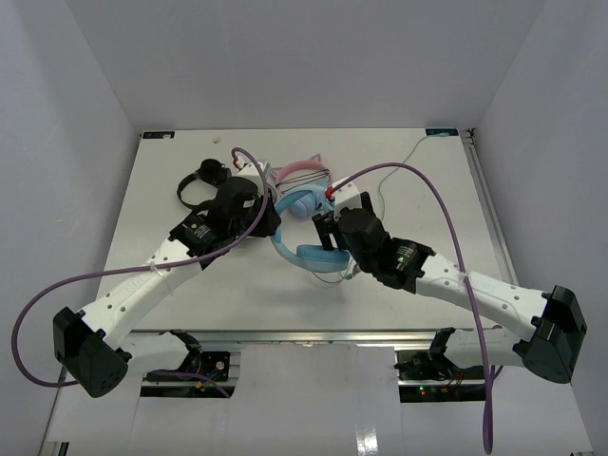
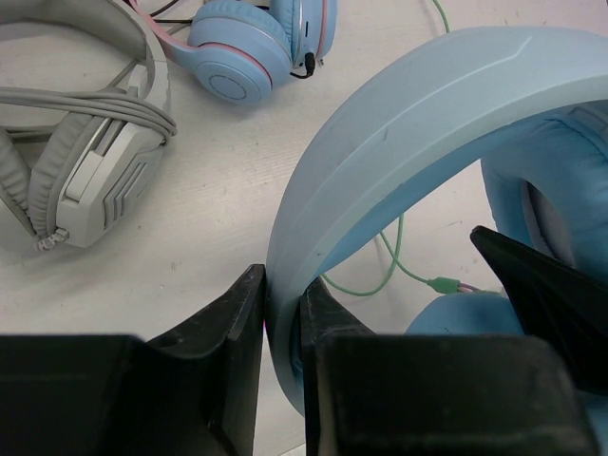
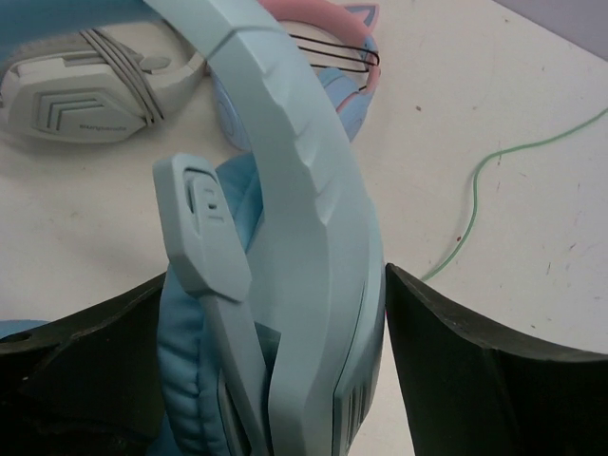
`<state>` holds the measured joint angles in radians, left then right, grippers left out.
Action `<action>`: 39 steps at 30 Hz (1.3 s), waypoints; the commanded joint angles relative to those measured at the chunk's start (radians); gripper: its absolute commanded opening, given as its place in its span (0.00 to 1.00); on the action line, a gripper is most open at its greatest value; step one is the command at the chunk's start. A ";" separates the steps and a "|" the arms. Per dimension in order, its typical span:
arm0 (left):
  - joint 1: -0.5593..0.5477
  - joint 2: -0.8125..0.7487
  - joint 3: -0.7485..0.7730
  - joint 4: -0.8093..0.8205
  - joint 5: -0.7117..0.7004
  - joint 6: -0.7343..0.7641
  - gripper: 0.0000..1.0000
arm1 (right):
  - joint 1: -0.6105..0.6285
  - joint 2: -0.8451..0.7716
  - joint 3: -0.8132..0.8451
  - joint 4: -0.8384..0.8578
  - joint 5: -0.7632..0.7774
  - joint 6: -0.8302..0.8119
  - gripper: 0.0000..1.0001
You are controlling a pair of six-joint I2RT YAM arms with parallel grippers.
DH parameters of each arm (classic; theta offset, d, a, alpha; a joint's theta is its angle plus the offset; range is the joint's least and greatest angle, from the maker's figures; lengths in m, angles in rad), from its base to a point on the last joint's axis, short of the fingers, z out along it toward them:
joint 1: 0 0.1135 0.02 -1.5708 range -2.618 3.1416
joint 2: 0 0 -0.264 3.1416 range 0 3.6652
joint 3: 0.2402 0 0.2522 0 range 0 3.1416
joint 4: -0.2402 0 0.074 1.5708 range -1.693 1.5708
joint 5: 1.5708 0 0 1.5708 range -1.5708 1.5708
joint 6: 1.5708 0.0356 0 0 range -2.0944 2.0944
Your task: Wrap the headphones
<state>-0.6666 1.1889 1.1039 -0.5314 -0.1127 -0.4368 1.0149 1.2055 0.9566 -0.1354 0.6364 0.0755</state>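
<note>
Left claw [image 2: 283,304]: closed tight on the plastic headband of the light-blue over-ear headphones [image 2: 408,104] with padded cups. The band is pinched near its middle between both fingers.
Right claw [image 3: 274,277]: jaws are set wide on either side of a cup and the band beside it. Whether they press on it cannot be told.
Headphones position: mid-way across the white table [image 1: 190,285], spanned between the two claws, just in front of the other headsets. Lifted off the table.
Cable: the thin pale-green cable [image 3: 473,195] is seen loose, trailing over the table toward the far right corner. No turn is laid on the band.
Step in hand: judged as the headset being secured with both claws before winding. The task is judged barely begun.
Done well: one claw is best used as anchor on the band and the other freed to take the cable near its headset end. Turns should be laid snug and side by side, slack fed gradually, and the plug tucked last.
Risk: the cable is thin and springy, so it is likely to slip from the fingers or snag a neighbouring headset.
Top view only: the full cable run, both arms, and black on-ear headphones [image 1: 198,180] at far left.
Left wrist only: the green jack plug [image 2: 446,283] under the band arch, a grey-white gaming headset [image 2: 95,171] with its cord wound on it, and pink-and-blue cat-ear headphones [image 2: 242,57] beyond.
Right wrist only: a pale stub arm [image 3: 204,223] standing off the cup. Mic or yoke cannot be told.
</note>
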 commanded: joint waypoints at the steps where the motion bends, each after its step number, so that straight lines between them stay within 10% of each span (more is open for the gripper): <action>1: 0.005 -0.066 -0.007 0.102 0.033 -0.057 0.00 | 0.004 0.009 -0.032 0.059 0.055 0.002 0.74; 7: 0.004 -0.049 0.003 0.134 0.159 -0.051 0.00 | 0.004 0.013 -0.025 0.058 0.074 -0.016 0.28; 11: 0.004 -0.024 0.030 0.120 0.213 0.007 0.24 | -0.001 -0.012 0.005 0.032 0.030 -0.035 0.08; 19: 0.005 0.000 0.033 0.105 0.172 0.108 0.57 | -0.020 0.071 0.180 -0.217 -0.122 -0.002 0.08; 39: -0.037 0.106 0.128 0.079 -0.106 0.259 0.52 | -0.093 0.111 0.192 -0.265 -0.284 0.043 0.08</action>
<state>-0.6809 1.2957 1.1624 -0.4871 -0.1254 -0.2189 0.9246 1.3175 1.0944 -0.4202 0.4145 0.1096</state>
